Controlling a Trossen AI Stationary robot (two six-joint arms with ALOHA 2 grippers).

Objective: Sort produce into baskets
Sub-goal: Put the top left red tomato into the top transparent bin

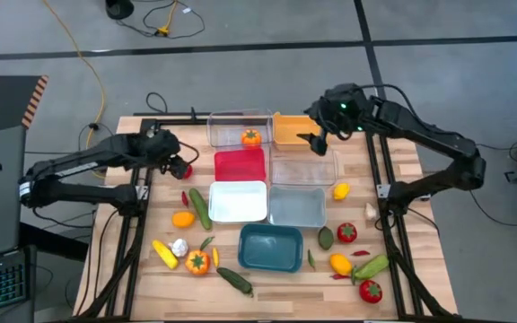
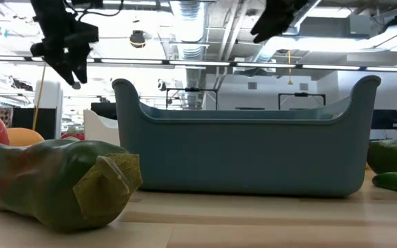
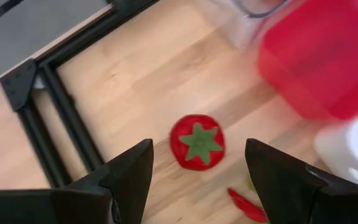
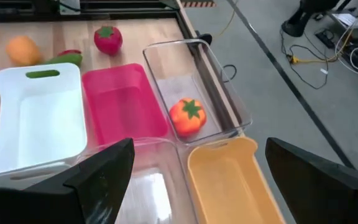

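Your left gripper (image 3: 197, 180) hovers with fingers apart above a red tomato (image 3: 197, 142) on the wooden table (image 3: 129, 81), beside the red basket (image 1: 240, 165). Your right gripper (image 1: 315, 140) hangs wide open over the orange basket (image 1: 293, 131); an orange tomato (image 4: 187, 116) lies in the clear basket (image 4: 225, 93).

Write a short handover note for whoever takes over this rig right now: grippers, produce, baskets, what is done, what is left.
Left gripper: open, above a red tomato left of the red basket, nothing held.
Right gripper: open, empty, over the orange basket.
Done: one orange tomato lies in a clear basket.
Left: the remaining produce is loose on the table, on both sides of the baskets.
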